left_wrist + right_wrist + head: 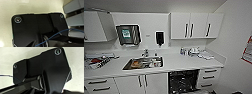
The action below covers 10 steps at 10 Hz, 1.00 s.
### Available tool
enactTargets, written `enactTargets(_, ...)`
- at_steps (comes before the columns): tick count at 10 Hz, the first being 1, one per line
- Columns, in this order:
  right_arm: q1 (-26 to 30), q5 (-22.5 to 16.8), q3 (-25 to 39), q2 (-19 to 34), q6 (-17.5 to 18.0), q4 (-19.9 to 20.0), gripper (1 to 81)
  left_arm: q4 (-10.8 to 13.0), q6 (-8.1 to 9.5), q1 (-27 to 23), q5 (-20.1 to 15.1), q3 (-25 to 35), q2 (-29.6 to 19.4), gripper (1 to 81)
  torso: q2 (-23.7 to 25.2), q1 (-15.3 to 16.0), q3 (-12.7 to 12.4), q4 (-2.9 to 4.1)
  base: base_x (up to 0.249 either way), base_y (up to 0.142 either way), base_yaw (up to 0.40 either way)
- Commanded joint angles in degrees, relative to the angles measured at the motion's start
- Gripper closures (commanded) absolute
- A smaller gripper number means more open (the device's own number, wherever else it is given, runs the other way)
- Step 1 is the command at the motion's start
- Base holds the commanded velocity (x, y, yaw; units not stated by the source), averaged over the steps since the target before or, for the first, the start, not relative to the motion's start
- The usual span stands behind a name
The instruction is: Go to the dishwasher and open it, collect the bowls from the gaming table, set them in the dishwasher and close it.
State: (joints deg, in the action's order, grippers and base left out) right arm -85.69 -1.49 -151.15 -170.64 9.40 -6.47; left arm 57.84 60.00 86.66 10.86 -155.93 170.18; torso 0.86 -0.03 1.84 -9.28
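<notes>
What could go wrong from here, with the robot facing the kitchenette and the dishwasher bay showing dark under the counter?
The dark-interior dishwasher looks open low in front of the base; driving closer may clip its door or racks. The stainless-steel sink already holds dishes, including something orange-brown, which could be mistaken for the bowls. Small items crowd the white countertop above the bay and might get knocked.

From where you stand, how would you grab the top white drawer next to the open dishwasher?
Probably by the dark bar handle on the top white drawer, coming straight from the front. The bar lies level and stands out from the drawer face, so pinch it from above and below.
</notes>
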Motion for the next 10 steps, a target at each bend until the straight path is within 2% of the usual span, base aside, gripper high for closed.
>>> enactTargets(1, 2.58, -4.22, -4.13, -2.27, 0.0, -0.04, 1.0, -0.1, 0.03, -2.68, -3.81, -0.17, -0.02, 1.0, 0.0, 0.03, 0.0, 0.0, 0.0, 0.0, 0.0)
enactTargets(2, 2.05, -4.75, -4.14, -2.36, 0.18, 0.32, 1.0, -0.36, 0.2, -2.68, -6.27, 0.1, 0.77, 1.0, -0.02, 0.03, 0.0, 0.0, 0.0, 0.0, 0.0)
enactTargets(3, 1.7, -4.84, -4.22, -2.36, 0.44, 0.32, 1.0, -0.97, 0.2, -2.68, -10.37, -0.17, 2.18, 1.0, 0.0, 0.03, -0.02, 0.0, 0.0, 0.0, 0.0)
enactTargets(5, 1.61, -4.75, -4.4, -2.36, 0.01, 0.14, 1.0, -1.51, -1.11, -3.38, -14.9, -0.17, 3.33, 1.0, -0.02, 0.03, -0.02, 0.0, 0.0, 0.0, 0.0)
enactTargets(6, 1.61, -4.75, -4.4, -2.45, -0.08, -0.03, 1.0, -3.26, -2.43, -3.55, -17.28, -0.17, 3.33, 1.0, 0.0, 0.03, -0.02, 0.0, 0.0, 0.0, 0.0)
enactTargets(7, 1.61, -4.75, -4.4, -2.45, -0.08, -0.21, 1.0, -7.29, -5.13, -3.47, -17.72, -0.17, 3.33, 1.0, 0.0, 0.03, -0.02, 0.0, 0.0, 0.0, 0.0)
enactTargets(8, 1.79, -4.93, -4.4, -2.45, -0.17, -0.38, 1.0, -11.08, -12.1, -3.47, -17.45, -0.17, 3.06, 1.0, 0.0, 0.03, -0.02, 0.0, 0.0, 0.0, 0.0)
enactTargets(9, 1.79, -4.93, -4.4, -2.53, -0.17, -0.38, 1.0, -18.29, -21.06, -3.47, -17.1, -0.17, 2.89, 1.0, -0.02, 0.03, -0.02, 0.0, 0.0, 0.0, 0.0)
enactTargets(10, 1.61, -4.84, -4.49, -2.53, -0.17, -0.38, 1.0, -26.03, -29.24, -3.56, -17.01, 0.19, 2.62, 1.0, -0.02, 0.03, -0.02, 0.0, 0.0, 0.0, 0.0)
